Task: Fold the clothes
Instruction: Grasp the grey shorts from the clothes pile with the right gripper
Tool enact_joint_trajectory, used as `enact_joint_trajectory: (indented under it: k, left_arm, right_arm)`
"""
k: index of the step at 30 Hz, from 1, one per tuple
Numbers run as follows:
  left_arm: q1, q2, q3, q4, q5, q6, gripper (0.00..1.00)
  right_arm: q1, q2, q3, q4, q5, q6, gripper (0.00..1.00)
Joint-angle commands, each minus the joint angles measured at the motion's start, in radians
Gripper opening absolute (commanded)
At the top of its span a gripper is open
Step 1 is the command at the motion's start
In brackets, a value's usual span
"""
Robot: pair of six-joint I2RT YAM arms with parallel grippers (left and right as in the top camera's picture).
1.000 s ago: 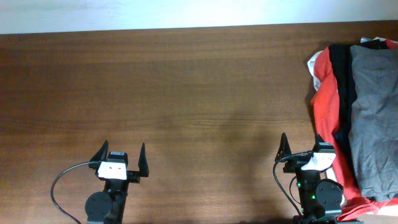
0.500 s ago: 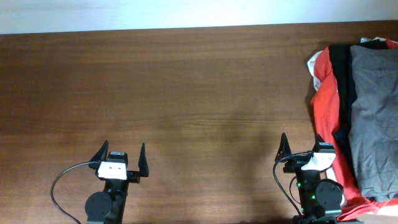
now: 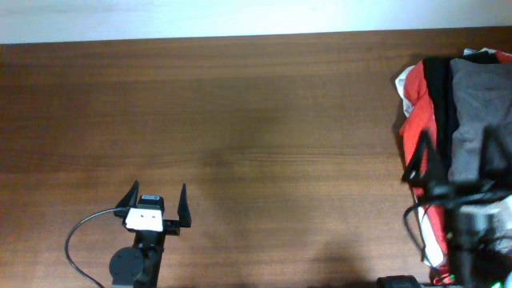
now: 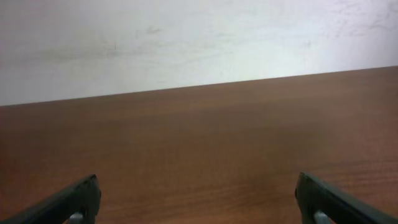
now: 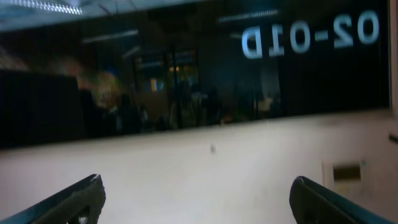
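Note:
The clothes lie in a pile at the table's right edge. A khaki-grey garment (image 3: 474,104) is on top, over a red piece (image 3: 416,128) and a black one (image 3: 438,96). I cannot make out its legs or waistband. My right gripper (image 3: 452,154) is open and raised above the near part of the pile, holding nothing. Its wrist view (image 5: 198,182) shows only a pale wall and a dark window between the spread fingers. My left gripper (image 3: 158,196) is open and empty, low over the table at the front left. The left wrist view (image 4: 198,180) shows bare wood.
The brown wooden table (image 3: 240,120) fills the overhead view, with a white wall strip along its far edge. A black cable (image 3: 76,232) loops beside the left arm's base. A white cloth bit (image 3: 404,86) shows at the pile's left edge.
My right arm has lifted off the front of the table and swung right, over the pile of clothes, and its camera now faces the wall. The left arm has not moved.

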Motion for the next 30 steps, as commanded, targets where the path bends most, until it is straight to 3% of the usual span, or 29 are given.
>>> enact_joint_trajectory:
  k: [1,5,7,12,15,16,17,18,19,25,26,27,28,30]
  left_arm:
    - [-0.005,-0.005,-0.007,0.000,-0.006,0.016,1.00]
    - [-0.005,-0.005,-0.007,0.000,-0.006,0.016,1.00]
    - [-0.005,-0.005,-0.007,0.000,-0.006,0.016,1.00]
    - [-0.005,-0.005,-0.007,0.000,-0.006,0.016,1.00]
    - [-0.005,-0.005,-0.007,0.000,-0.006,0.016,1.00]
    - [-0.005,-0.005,-0.007,0.000,-0.006,0.016,1.00]
    - [-0.005,-0.005,-0.007,0.000,-0.006,0.016,1.00]
    - [-0.005,-0.005,-0.007,0.000,-0.006,0.016,1.00]
    - [-0.005,-0.005,-0.007,0.000,-0.006,0.016,1.00]
    - [-0.005,-0.005,-0.007,0.000,-0.006,0.016,1.00]
    - [-0.005,-0.005,-0.007,0.000,-0.006,0.016,1.00]
    - [-0.005,-0.005,-0.007,0.000,-0.006,0.016,1.00]
    - [-0.005,-0.005,-0.007,0.000,-0.006,0.016,1.00]
    - [-0.005,-0.005,-0.007,0.000,-0.006,0.016,1.00]
  right_arm:
    - [0.002,0.294,0.352,-0.078,0.005,-0.024,0.98]
    - [-0.006,0.751,0.926,-0.362,0.057,-0.028,0.98]
    - [-0.090,0.979,1.159,-0.512,0.081,-0.074,0.98]
    - [-0.376,1.315,1.223,-0.702,0.262,-0.079,0.98]
    - [-0.452,1.502,1.223,-0.739,0.248,-0.084,0.98]
    - [-0.464,1.553,1.223,-0.727,0.248,-0.115,0.92]
    - [-0.471,1.630,1.223,-0.681,0.229,-0.158,0.78]
    - [-0.471,1.698,1.223,-0.632,0.129,-0.254,0.71]
    - [-0.464,1.764,1.223,-0.589,0.057,-0.339,0.70]
    - [-0.456,1.997,1.222,-0.406,0.124,-0.383,0.70]
    - [-0.456,2.004,1.222,-0.392,0.124,-0.382,0.54]
    - [-0.456,2.004,1.222,-0.389,0.124,-0.382,0.45]
    - [-0.457,2.004,1.222,-0.389,0.125,-0.382,0.41]
    - [-0.457,2.004,1.222,-0.389,0.129,-0.382,0.24]
